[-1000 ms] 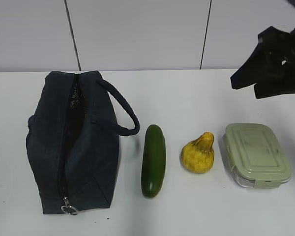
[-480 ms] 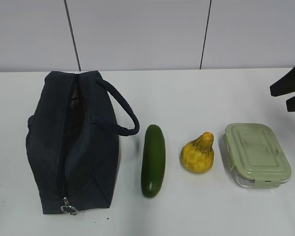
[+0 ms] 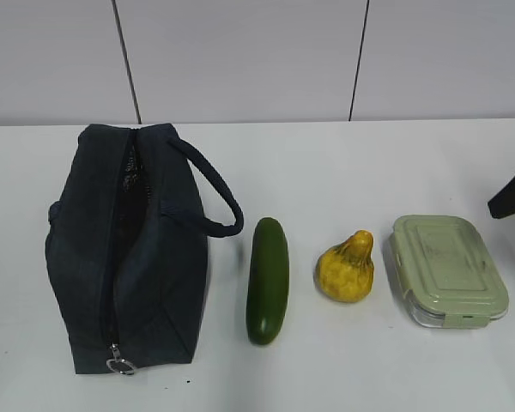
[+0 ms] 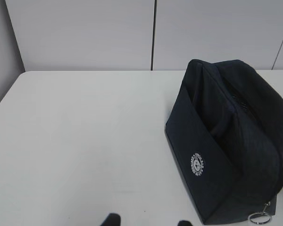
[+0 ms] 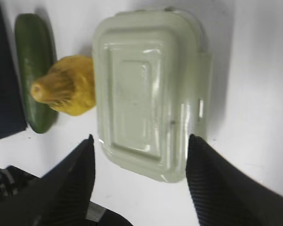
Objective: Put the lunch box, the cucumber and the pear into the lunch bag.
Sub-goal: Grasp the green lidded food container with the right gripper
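A dark lunch bag (image 3: 127, 249) lies at the left of the white worktop (image 3: 326, 172), its top zipper partly parted. To its right, in a row and apart from one another, sit the cucumber (image 3: 268, 280), the pear (image 3: 347, 268) and the lunch box (image 3: 448, 269). The right tool (image 5: 140, 176) hovers spread wide over the box's near edge. The left tool (image 4: 145, 220) shows only fingertips, set apart, near the bag.

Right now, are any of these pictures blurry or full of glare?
Right wrist view: soft, with the lunch box lid shining and the open fingers blurred. Exterior view: sharp, even light, faint shadows beside the cucumber. Left wrist view: clear, the bag dark, with little detail.
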Motion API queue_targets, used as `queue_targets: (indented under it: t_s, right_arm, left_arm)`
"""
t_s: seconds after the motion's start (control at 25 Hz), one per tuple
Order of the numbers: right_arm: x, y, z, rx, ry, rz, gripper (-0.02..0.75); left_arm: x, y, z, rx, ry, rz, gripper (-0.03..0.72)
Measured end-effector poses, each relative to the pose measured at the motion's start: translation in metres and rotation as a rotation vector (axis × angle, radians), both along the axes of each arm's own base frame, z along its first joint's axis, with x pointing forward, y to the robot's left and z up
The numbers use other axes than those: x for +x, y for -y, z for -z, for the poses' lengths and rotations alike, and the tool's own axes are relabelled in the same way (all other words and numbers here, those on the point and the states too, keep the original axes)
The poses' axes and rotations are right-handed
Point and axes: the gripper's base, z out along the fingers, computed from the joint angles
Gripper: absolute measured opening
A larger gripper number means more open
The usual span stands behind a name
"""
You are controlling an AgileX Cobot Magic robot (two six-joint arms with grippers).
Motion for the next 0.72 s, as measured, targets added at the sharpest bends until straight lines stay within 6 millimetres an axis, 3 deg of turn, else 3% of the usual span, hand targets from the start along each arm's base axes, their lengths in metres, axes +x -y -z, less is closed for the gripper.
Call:
queue_targets:
  t_s: [0.2, 0.44, 0.56, 0.72]
  right_arm:
    - [-0.005, 0.006, 0.005, -0.083, -0.063, -0.018, 0.475]
    - [-0.001, 0.002, 0.003, -0.031, -0.013, -0.025, 0.517]
    - [0.001, 0.003, 0.010, -0.018, -0.030, -0.028, 0.582]
    - [0.006, 0.004, 0.027, 0.017, -0.070, -0.026, 0.603]
  left_arm:
    - [0.000, 0.000, 0.000, 0.000, 0.000, 0.000, 0.237]
    - [0.000, 0.000, 0.000, 0.000, 0.000, 0.000, 0.237]
    - [0.000, 0.000, 0.000, 0.000, 0.000, 0.000, 0.237]
    - [0.000, 0.000, 0.000, 0.000, 0.000, 0.000, 0.237]
